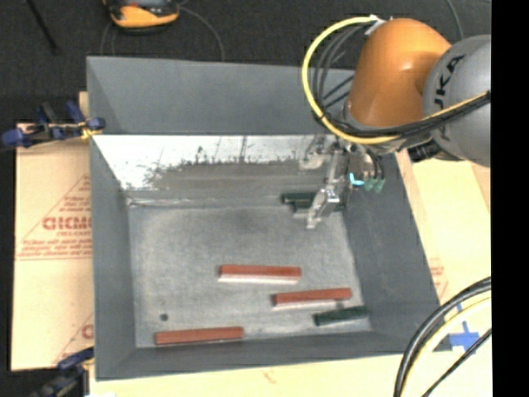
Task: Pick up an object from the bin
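**Jaws at far right of bin floor, beside a short dark green piece**

Bin [111, 238]: five loose things on the floor, none heaped.

Nearest row, along the front wall: front red-brown bar [198, 335] at the left, lying flat, long axis left to right. At the right of the same row is a dark green stick [339, 314], tilted slightly.

Just behind that: right red-brown bar [312, 298], close to the dark green stick but apparently apart from it. Then the middle red-brown bar [259, 273], roughly central, with a pale lower edge. All three bars lie nearly parallel.

Bare floor between this group and the back wall.

Far right of the floor, near the foot of the back wall: short dark green piece [299, 198]. Its long axis runs left to right across the view. The jaws sit at its right end, so the piece extends to the left of them, towards the bin's middle. Whether that end is actually between the jaws or only beside them: cannot tell. Jaw opening: cannot tell either, since the metal parts overlap.

Above and behind: orange cover [397, 69] on the wrist, with cables [307, 64] looped round it.

Judgement: this piece is the likely candidate. A grip across its short width near the right end looks workable, though off-centre, so the free left end may droop.
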You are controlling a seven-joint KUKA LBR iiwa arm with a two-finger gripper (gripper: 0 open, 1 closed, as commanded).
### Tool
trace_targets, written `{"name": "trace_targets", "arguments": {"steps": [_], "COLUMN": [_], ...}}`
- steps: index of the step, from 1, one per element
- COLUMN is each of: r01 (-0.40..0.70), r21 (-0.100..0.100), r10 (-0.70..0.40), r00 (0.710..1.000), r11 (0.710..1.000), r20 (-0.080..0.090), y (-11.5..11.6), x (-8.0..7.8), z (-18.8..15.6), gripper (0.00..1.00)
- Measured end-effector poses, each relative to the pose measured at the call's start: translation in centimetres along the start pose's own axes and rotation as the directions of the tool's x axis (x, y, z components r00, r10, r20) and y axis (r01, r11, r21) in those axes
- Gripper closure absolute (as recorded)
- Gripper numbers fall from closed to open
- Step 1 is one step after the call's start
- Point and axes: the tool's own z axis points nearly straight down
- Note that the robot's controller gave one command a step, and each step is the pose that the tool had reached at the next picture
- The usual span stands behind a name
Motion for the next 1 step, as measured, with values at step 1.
{"name": "trace_targets", "arguments": {"steps": [1], "r01": [0.000], "r21": [0.001], "r10": [0.000], "r00": [1.000], "r11": [1.000], "r20": [0.008], "y": [-0.01], "x": [-0.14], "z": [-0.51], "gripper": [0.00]}}
